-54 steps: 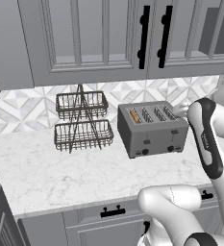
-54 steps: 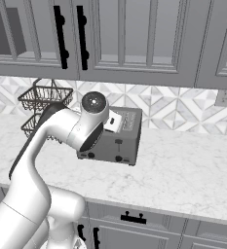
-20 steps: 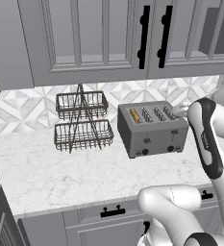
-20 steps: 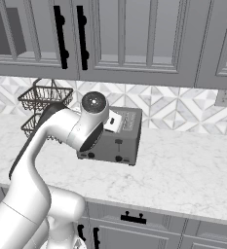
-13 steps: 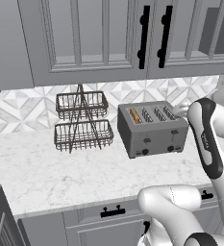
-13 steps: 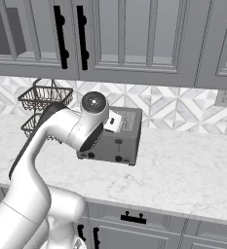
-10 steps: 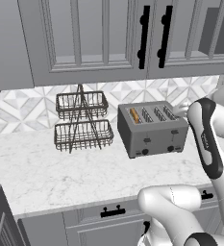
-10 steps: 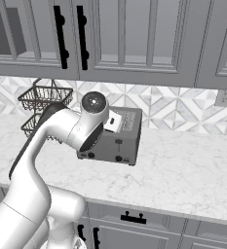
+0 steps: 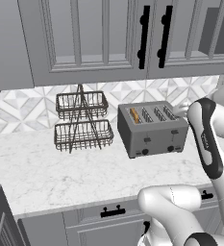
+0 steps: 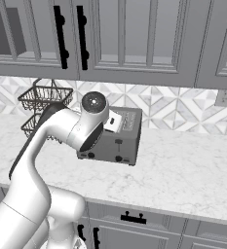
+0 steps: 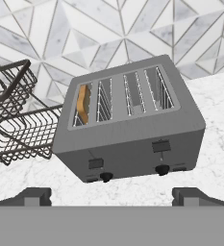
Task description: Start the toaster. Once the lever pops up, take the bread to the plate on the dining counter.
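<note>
Now your empty, wide-open gripper (image 11: 111,196) faces the toaster (image 11: 132,139) front from above, with the lever (image 11: 95,163) under the bread (image 11: 83,104) ahead, left of centre.

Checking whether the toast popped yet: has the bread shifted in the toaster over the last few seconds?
No. The bread sits in the same end slot of the toaster, nearest the wire rack, as before.
</note>
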Controlling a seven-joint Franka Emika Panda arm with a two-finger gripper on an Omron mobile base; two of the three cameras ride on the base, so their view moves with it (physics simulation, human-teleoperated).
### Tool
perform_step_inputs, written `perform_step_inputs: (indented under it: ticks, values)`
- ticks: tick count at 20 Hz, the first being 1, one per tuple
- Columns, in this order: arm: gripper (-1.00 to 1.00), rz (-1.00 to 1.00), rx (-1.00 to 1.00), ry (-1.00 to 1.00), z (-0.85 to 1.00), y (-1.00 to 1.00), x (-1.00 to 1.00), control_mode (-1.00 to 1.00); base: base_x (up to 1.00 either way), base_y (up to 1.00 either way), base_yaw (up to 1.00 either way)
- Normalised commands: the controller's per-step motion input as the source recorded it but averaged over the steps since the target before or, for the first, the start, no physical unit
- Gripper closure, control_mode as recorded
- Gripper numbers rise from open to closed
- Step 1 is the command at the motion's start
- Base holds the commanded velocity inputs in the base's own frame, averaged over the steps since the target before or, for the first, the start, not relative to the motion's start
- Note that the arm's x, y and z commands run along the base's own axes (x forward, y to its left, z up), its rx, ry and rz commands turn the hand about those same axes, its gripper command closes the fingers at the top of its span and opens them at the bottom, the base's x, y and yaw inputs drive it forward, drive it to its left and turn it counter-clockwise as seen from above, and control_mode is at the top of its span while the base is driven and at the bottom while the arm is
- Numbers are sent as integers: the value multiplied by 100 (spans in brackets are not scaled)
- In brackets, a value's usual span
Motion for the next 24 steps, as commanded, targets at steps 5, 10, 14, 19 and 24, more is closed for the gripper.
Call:
perform_step_inputs:
  ticks: [5, 10, 14, 19, 24]
  values:
    - [-100, 0, 0, 0, 0, 0, 0, -100, 0, 0, 0]
    - [-100, 0, 0, 0, 0, 0, 0, -100, 0, 0, 0]
    - [-100, 0, 0, 0, 0, 0, 0, -100, 0, 0, 0]
    - [-100, 0, 0, 0, 0, 0, 0, -100, 0, 0, 0]
    - [-100, 0, 0, 0, 0, 0, 0, -100, 0, 0, 0]
